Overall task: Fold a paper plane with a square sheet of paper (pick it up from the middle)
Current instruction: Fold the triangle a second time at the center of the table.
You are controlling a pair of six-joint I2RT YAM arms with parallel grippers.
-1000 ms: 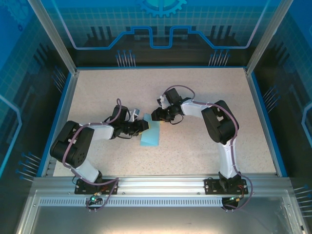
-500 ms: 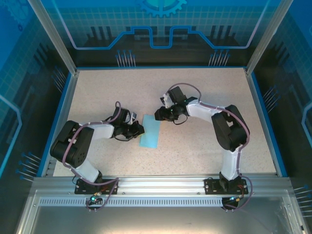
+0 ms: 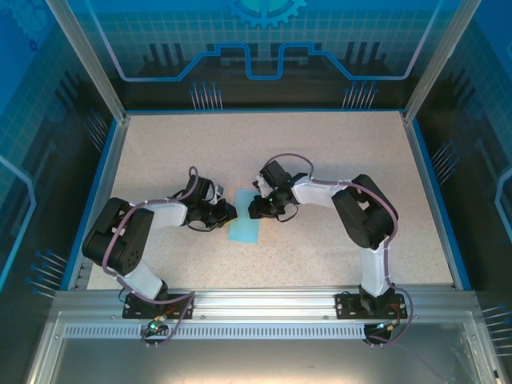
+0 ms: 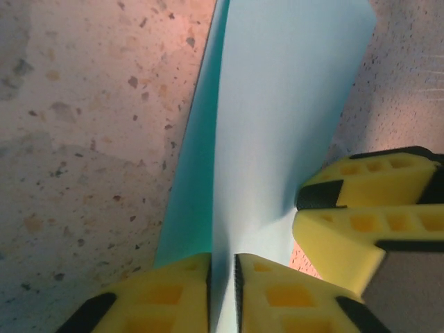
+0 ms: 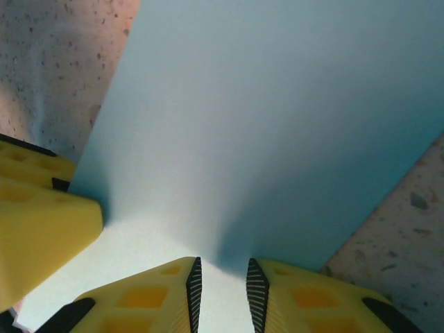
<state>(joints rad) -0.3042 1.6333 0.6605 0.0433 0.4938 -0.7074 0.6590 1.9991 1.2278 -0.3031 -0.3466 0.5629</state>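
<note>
Near the middle of the top view, we see the thin light-blue sheet of paper (image 3: pixel 244 226) lying on the table as a rectangle. Its long axis runs almost up and down the frame. Our left gripper (image 3: pixel 229 214) sits at its left long edge, jaws closed on a raised fold. Our right gripper (image 3: pixel 255 210) sits opposite at the right edge, equally near. Its pads are slightly apart around the paper, and we cannot tell whether they grip. The speckled beige table (image 3: pixel 344 152) is flat, with room on every side.

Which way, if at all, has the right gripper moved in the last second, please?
Yes: the right gripper has shifted down the view, toward the near aluminium rail.
</note>
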